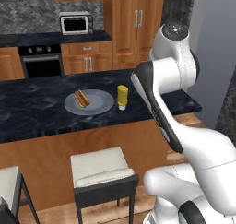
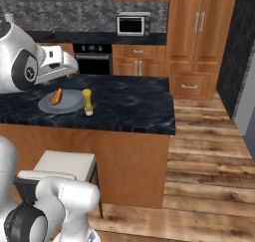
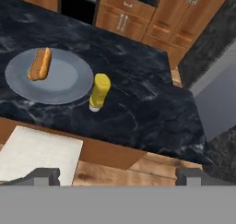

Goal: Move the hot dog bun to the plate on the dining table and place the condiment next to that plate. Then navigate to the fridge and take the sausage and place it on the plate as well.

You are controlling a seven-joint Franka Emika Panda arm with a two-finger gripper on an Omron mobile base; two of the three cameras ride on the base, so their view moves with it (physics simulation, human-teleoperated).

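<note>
A hot dog bun [image 1: 81, 98] [image 2: 57, 96] [image 3: 40, 64] lies on a round grey plate [image 1: 99, 103] [image 2: 69, 104] [image 3: 60, 82] on the dark marble dining table [image 1: 37, 108] [image 2: 129, 101] [image 3: 138, 94]. A yellow condiment bottle [image 1: 122, 96] [image 2: 87, 100] [image 3: 99, 90] stands upright just right of the plate's rim. My gripper [image 3: 119, 177] hangs open and empty, pulled back above the table's near edge, well clear of both. The sausage is in the bun.
A white-cushioned stool [image 1: 99, 165] [image 2: 64, 164] [image 3: 37, 151] stands at the table's near side. Behind are an oven [image 1: 41, 61] [image 2: 93, 57], a microwave [image 1: 75, 23] [image 2: 132, 24] and wooden cabinets. A tall grey slab [image 1: 214, 57] rises right of the table; wood floor [image 2: 209, 151] lies open there.
</note>
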